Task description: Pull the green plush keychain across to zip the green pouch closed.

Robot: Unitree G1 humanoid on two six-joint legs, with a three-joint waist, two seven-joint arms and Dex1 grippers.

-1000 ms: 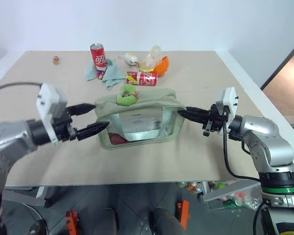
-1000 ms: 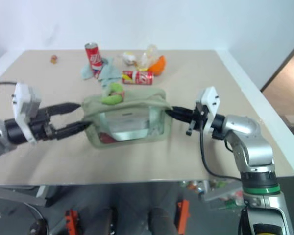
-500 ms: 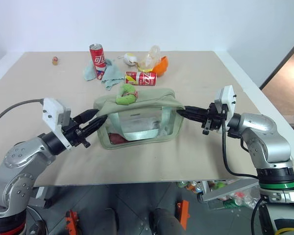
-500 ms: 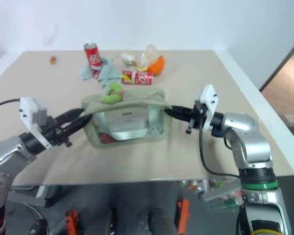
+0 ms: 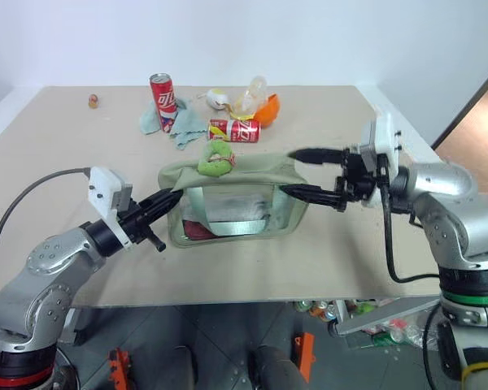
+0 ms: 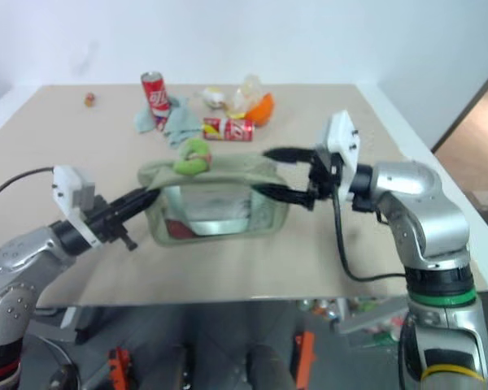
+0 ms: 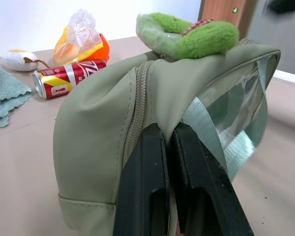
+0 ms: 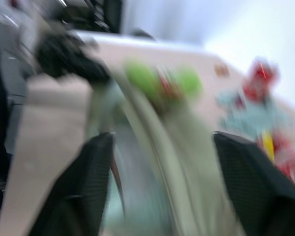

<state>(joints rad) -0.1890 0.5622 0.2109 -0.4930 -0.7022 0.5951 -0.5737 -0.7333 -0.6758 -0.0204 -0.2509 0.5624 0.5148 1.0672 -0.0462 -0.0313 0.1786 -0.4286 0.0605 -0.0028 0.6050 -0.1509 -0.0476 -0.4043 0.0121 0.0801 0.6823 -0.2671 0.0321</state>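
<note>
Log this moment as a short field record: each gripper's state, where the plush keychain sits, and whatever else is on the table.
left gripper: shut on the green pouch, at its end
right gripper: open, at the pouch's other end, holding nothing
green plush keychain: on top of the pouch, not gripped
table: upright red can, lying red can, pale teal cloth

We can't read any text. Both red cans (image 5: pixel 163 91) (image 5: pixel 235 130) behind the pouch (image 5: pixel 232 203) carry white and yellow markings, too small to make out.
</note>
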